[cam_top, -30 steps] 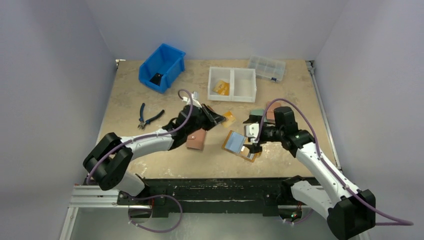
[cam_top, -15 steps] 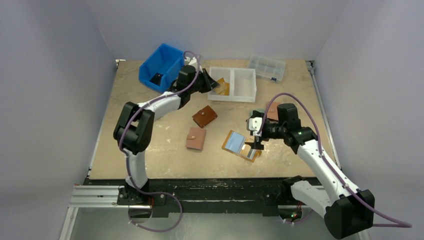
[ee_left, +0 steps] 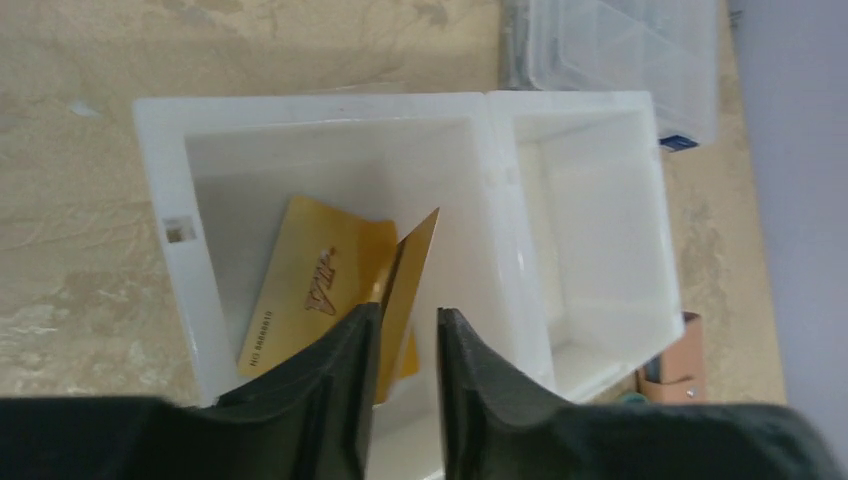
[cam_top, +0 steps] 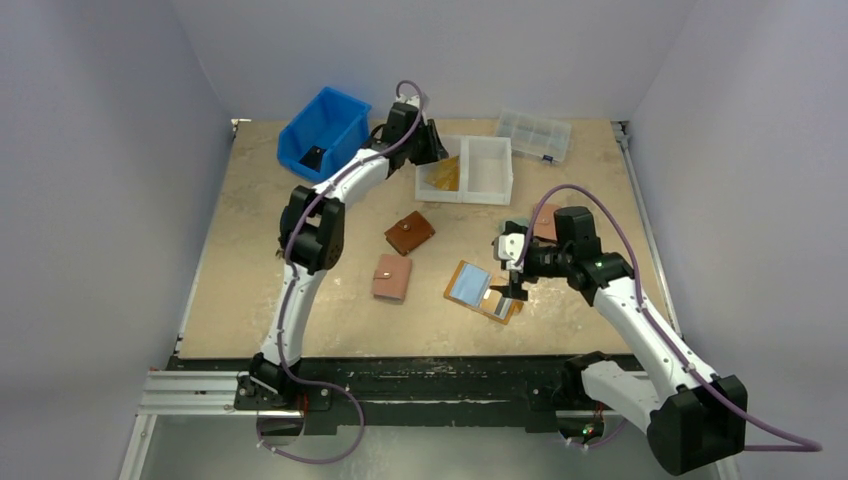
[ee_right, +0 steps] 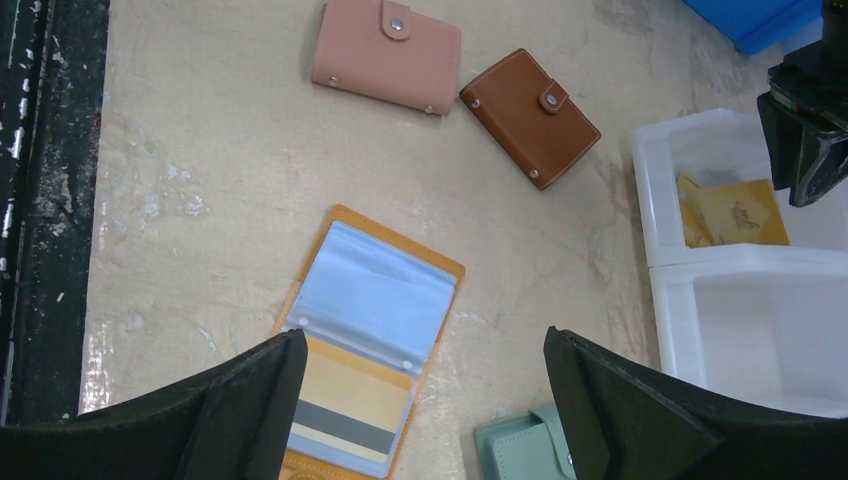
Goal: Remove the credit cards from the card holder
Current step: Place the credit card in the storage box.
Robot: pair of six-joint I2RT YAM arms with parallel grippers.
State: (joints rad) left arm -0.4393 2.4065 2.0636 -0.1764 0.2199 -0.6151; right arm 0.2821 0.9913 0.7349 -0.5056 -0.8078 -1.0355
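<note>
I read the card holder (ee_right: 375, 290) lying open and flat on the desk (cam_top: 260, 250), at 4 o'clock from the desk centre in the top view, with its long axis running 10 to 4 o'clock. Its bluish sleeves face up. The 4 o'clock end shows sleeved credit cards (ee_right: 350, 400), one orange and one grey-banded. The right claw (ee_right: 424, 340) hangs directly above the holder with its jaws spread wide and grips nothing. The left claw (ee_left: 408, 318) is over the white bin (ee_left: 160, 180) at the 12 o'clock edge of the desk. Its jaws are parted by a narrow gap. An edge-on gold card (ee_left: 412, 265) stands in that gap against one finger, with clearance to the other, tilted over the bin's 9 o'clock compartment. A flat gold card (ee_left: 310, 290) lies in that compartment, long axis 1 to 7 o'clock in the wrist view. A brown wallet (cam_top: 409, 232) and a pink wallet (cam_top: 391, 277) lie closed near the desk centre. The desk is mottled tan. Pale grey-lavender walls enclose it on three sides.
</note>
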